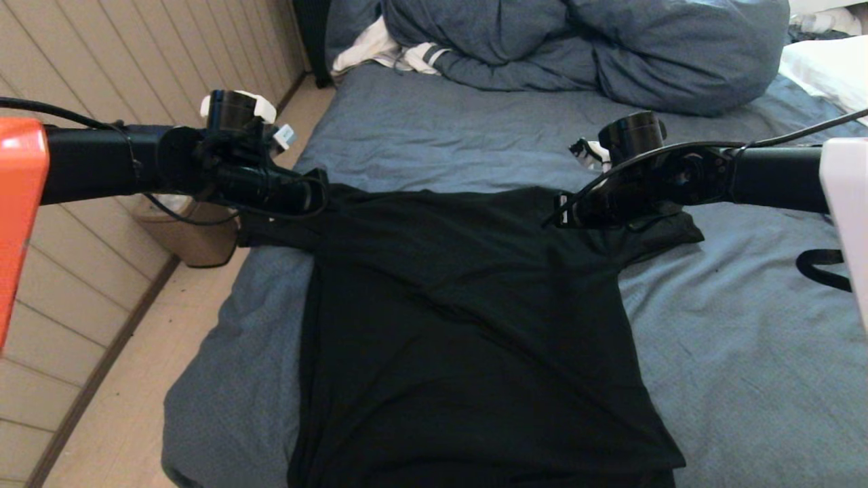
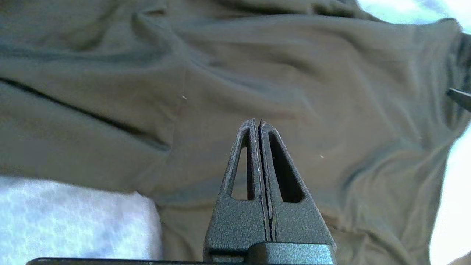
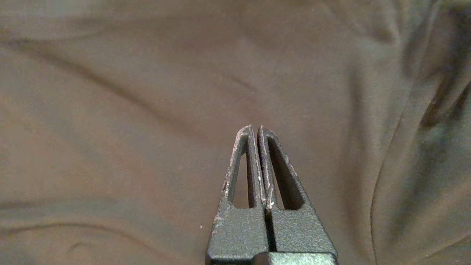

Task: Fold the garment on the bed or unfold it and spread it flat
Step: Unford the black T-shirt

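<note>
We hover both clenched, empty pincers, left pincer (image 2: 259,123) and right pincer (image 3: 255,129), over the garment's (image 1: 468,318) shoulders on the bed (image 1: 732,352), likely lining up sleeve grabs.

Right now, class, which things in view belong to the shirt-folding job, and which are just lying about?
Belongs to the job:
black T-shirt
bed
left tool, shut
right tool, shut

Lying about:
blue duvet
white striped cloth
bin
</note>
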